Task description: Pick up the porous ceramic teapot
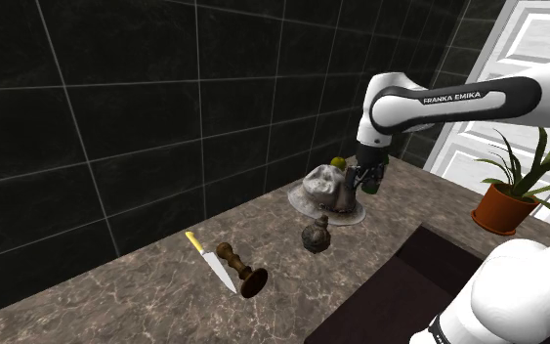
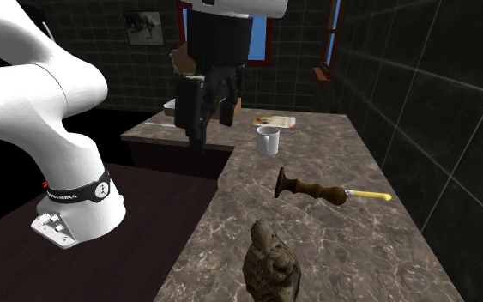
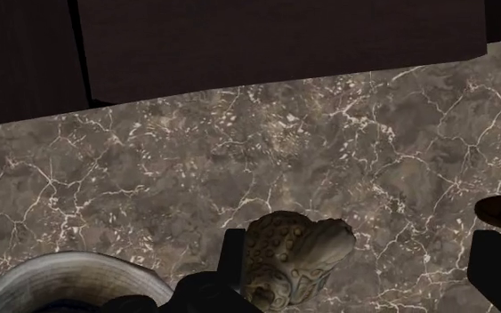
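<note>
Nearest in the second exterior view, low in the middle of the frame, is the knobbly grey-brown teapot with a pitted surface (image 2: 271, 266), upright on the brown marbled counter (image 2: 316, 236). Nothing grips it.

The black fingers (image 2: 198, 133) hang from the white arm (image 2: 33, 94) in the upper middle of that frame, clear above the counter. In the wrist view the fingers (image 3: 499, 271) stand wide apart. The teapot (image 3: 294, 256) shows between them, close against one finger and well off the other, not clasped.

What crowds it? A crumpled grey hat with a wide brim (image 3: 61, 277) lies by the finger nearer the teapot. In the shoulder view the hat (image 1: 326, 191) sits just above the teapot (image 1: 316, 235), mid-frame, with the fingers (image 1: 368, 181) hovering at its right side. A small yellow-green round thing (image 1: 338, 162) peeks over the hat; I cannot tell what it is.

Farther along the counter in the second exterior view, right of centre, a dark turned wooden candlestick (image 2: 308, 186) lies on its side. A knife with a yellow handle (image 2: 368, 196) lies right against it. Beyond them a plain white mug (image 2: 268, 140) stands upright, and a flat book-like thing (image 2: 275, 120) lies behind it.

At the shoulder view's right edge a spiky green plant in an orange pot (image 1: 502, 207) stands before a white panelled door (image 1: 546, 59).
</note>
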`<state>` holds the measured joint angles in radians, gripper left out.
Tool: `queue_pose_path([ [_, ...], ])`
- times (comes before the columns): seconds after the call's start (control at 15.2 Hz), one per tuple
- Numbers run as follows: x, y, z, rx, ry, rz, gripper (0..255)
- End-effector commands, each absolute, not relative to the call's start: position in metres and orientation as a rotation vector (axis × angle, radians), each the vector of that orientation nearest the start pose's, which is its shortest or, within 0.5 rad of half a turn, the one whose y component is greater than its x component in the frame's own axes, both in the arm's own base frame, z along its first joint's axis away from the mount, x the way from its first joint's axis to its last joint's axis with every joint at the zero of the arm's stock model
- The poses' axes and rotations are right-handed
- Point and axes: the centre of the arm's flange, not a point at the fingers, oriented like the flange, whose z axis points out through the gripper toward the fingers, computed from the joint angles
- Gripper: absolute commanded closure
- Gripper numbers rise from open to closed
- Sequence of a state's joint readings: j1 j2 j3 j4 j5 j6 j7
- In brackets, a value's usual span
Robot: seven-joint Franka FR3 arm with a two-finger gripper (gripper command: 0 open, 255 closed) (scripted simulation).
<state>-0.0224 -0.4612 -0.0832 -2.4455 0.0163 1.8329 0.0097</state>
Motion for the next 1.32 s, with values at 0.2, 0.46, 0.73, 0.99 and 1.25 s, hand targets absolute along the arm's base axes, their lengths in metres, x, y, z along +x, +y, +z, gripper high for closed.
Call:
queue_pose_path([
  [0.2,0.431,-0.058,0.404,-3.036,0.194,0.250,0],
  [0.46,0.463,-0.071,0.362,-3.008,0.214,0.266,0],
  [0.73,0.495,-0.083,0.318,-2.980,0.233,0.283,0],
  [0.99,0.524,-0.094,0.278,-2.954,0.251,0.297,0],
  [1.25,0.524,-0.094,0.257,-2.954,0.251,0.297,0],
])
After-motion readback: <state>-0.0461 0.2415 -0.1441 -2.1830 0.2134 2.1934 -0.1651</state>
